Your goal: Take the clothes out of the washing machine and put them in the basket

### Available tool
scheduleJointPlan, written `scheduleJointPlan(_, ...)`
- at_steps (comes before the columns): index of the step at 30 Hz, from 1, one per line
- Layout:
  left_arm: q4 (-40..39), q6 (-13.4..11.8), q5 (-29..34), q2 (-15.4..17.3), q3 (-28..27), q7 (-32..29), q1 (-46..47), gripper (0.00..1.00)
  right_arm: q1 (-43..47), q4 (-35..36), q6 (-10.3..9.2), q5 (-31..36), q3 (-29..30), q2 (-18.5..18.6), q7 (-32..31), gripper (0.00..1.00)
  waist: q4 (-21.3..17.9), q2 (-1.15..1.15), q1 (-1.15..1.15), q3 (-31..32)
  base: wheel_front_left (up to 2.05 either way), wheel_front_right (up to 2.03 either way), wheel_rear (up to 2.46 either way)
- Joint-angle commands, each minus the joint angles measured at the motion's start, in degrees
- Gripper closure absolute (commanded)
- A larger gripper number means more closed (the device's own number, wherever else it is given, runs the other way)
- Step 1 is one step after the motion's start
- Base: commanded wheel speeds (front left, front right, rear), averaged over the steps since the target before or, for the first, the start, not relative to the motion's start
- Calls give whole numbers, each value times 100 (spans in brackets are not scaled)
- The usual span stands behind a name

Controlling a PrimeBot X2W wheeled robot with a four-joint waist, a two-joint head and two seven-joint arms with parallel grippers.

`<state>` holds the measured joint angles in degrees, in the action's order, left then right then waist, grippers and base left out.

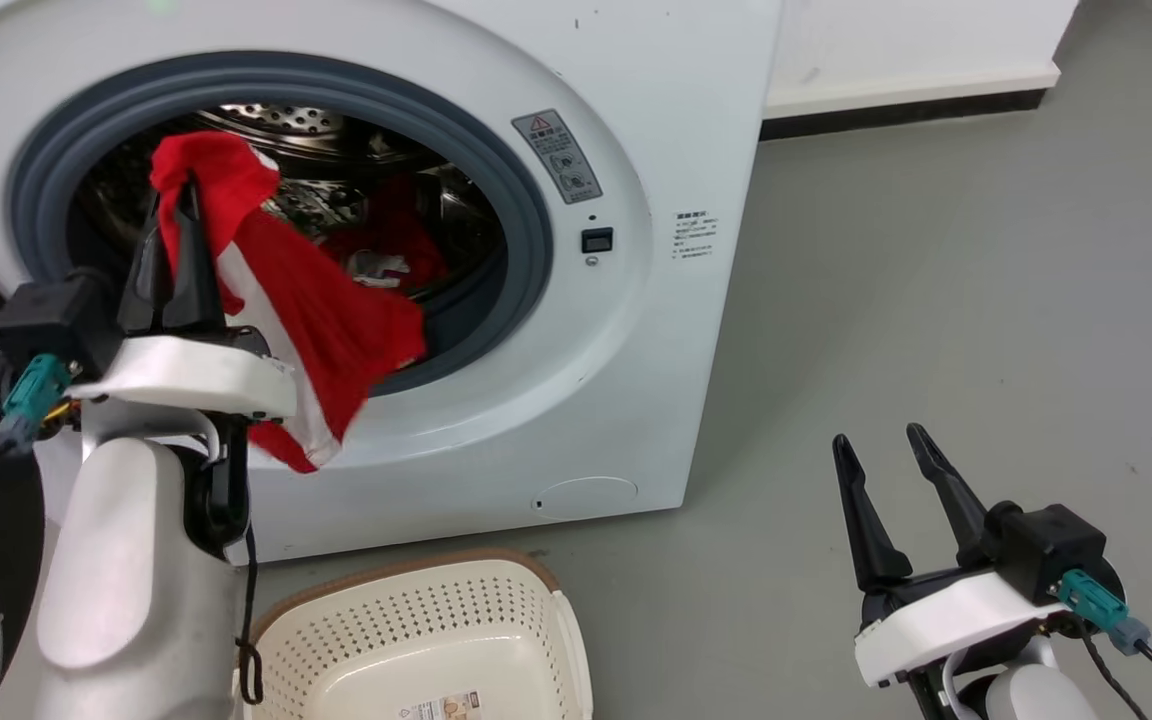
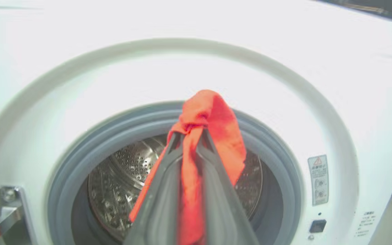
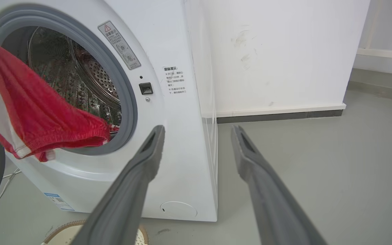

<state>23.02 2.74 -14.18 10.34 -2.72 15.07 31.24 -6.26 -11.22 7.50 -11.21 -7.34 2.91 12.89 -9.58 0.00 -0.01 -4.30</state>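
At the washer (image 1: pixel 586 400) mouth, the left gripper (image 1: pixel 179 225) is pinching a garment (image 1: pixel 326 310) by one end. Its hanging tail looks to be risking a snag on the ring (image 1: pixel 528 235); the right gripper (image 1: pixel 878 437) is idling, spread.

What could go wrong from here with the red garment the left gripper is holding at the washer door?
The left gripper pinches only a bunched end of the red garment, so it might slip and land on the floor short of the basket. Its hanging tail crosses the grey door ring and could catch there. More red fabric in the drum could be missed.
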Motion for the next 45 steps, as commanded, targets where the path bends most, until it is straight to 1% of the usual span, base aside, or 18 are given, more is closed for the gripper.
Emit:
scheduleJointPlan(1, -489, -18, 33, -51, -22, 15, -217, 100, 96, 80, -2, 35, 10, -6, -63, 0, 85, 0, 1, 47, 0, 0, 0)
scheduleJointPlan(5, -1473, -97, 43, -135, -7, -21, -747, 100, 182, 192, -2, 43, 34, -5, -133, 0, 158, 0, 1, 49, 0, 0, 0)
scheduleJointPlan(11, -2686, -296, 38, -300, 83, -387, -1799, 100, 223, 328, -2, 62, 56, -5, -204, 0, 242, 0, 1, -61, 0, 0, 0)
scheduleJointPlan(14, -2950, -393, -41, -423, 193, -587, -2362, 100, 217, 362, -2, 104, 61, -6, -258, 0, 303, 0, 1, -120, 0, 0, 0)
scheduleJointPlan(18, -2784, -438, -226, -552, 376, -810, -2937, 100, 106, 446, -2, 135, 31, -5, -281, 0, 359, 0, 1, -275, 0, 0, 0)
scheduleJointPlan(23, -1975, -368, -437, -637, 578, -770, -3249, 100, -28, 512, -2, 140, -24, -6, -290, 0, 393, 0, 1, -549, 0, 0, 0)
scheduleJointPlan(26, -1344, -323, -473, -647, 647, -609, -3122, 100, -122, 528, -2, 130, -46, -5, -267, 0, 384, 0, 1, -775, 0, 0, 0)
scheduleJointPlan(29, -700, -214, -507, -659, 713, -420, -2818, 100, -222, 544, -2, 111, -95, -6, -244, 0, 335, 0, 1, -1050, 0, 0, 0)
scheduleJointPlan(30, -244, -118, -473, -644, 763, -320, -2568, 100, -304, 554, -2, 109, -117, -6, -224, 0, 287, 0, 1, -1252, 0, 0, 0)
scheduleJointPlan(33, 427, -27, -435, -592, 789, -198, -2117, 100, -451, 561, -2, 97, -161, -6, -181, 0, 179, 0, 1, -1594, 0, 0, 0)
scheduleJointPlan(42, 2163, 119, -241, -433, 837, -2, -728, 100, -937, 555, -2, -13, -312, -6, 31, 0, -146, 0, 1, -2546, 0, 0, 0)
scheduleJointPlan(43, 2714, 124, -170, -368, 851, 13, -343, 100, -1106, 549, -2, -67, -416, -7, 78, 0, -264, 0, 1, -2858, 0, 0, 0)
scheduleJointPlan(45, 2990, 116, -147, -325, 836, 19, -126, 100, -1210, 532, -3, -118, -480, -6, 113, 0, -338, 0, 1, -3029, 0, 0, 0)
